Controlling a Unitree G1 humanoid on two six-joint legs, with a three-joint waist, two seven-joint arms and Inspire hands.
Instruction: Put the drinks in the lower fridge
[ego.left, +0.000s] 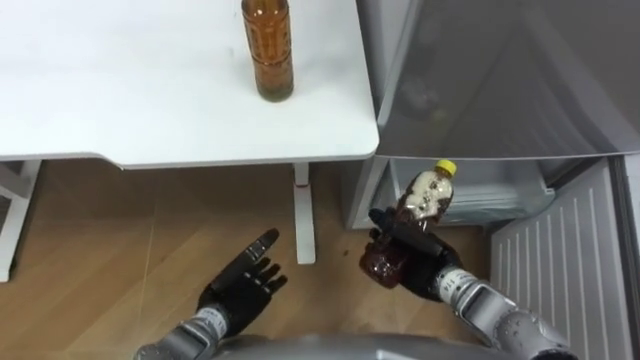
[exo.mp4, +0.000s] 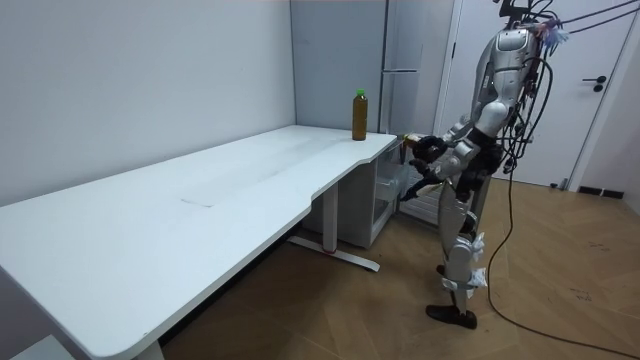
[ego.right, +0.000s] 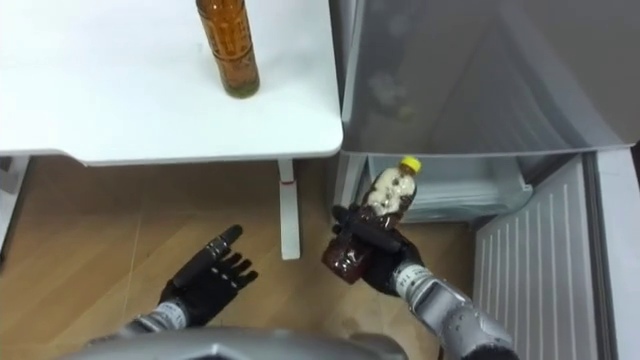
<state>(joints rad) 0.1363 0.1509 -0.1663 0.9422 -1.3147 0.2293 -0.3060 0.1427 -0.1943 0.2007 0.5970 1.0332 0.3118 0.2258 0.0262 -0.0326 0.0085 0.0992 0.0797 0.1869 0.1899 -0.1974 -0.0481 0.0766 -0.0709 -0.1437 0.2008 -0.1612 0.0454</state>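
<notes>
The right hand (ego.left: 418, 248) has its fingers wrapped round the lower body of the dark bottle (ego.left: 425, 195). It holds the bottle tilted, with the yellow cap (ego.left: 447, 167) aimed toward 1 o'clock. That tilt points the bottle at the lower compartment (ego.left: 490, 190) of the fridge (ego.left: 500, 80), which is open just beyond the cap. The grip sits low on the bottle, so the neck leads, probably so the bottle can go in top first without the fingers meeting the compartment's rim. The forearm comes in from 5 o'clock, bent and kept close to the body.

The fridge's door (ego.left: 560, 262) is swung wide at 4 o'clock, with its ribbed inner face showing, so the way in is clear.

The left hand (ego.left: 243, 285) hangs at 7 o'clock over the floor with its fingers straight and spread, holding nothing. It is moving, but out of the way.

The amber bottle (ego.left: 268, 50) stands upright at 12 o'clock near the edge of the table (ego.left: 120, 90), well apart from both hands. It is presumably next to go in. In the room view the robot stands upright at the table's corner, facing the fridge.
</notes>
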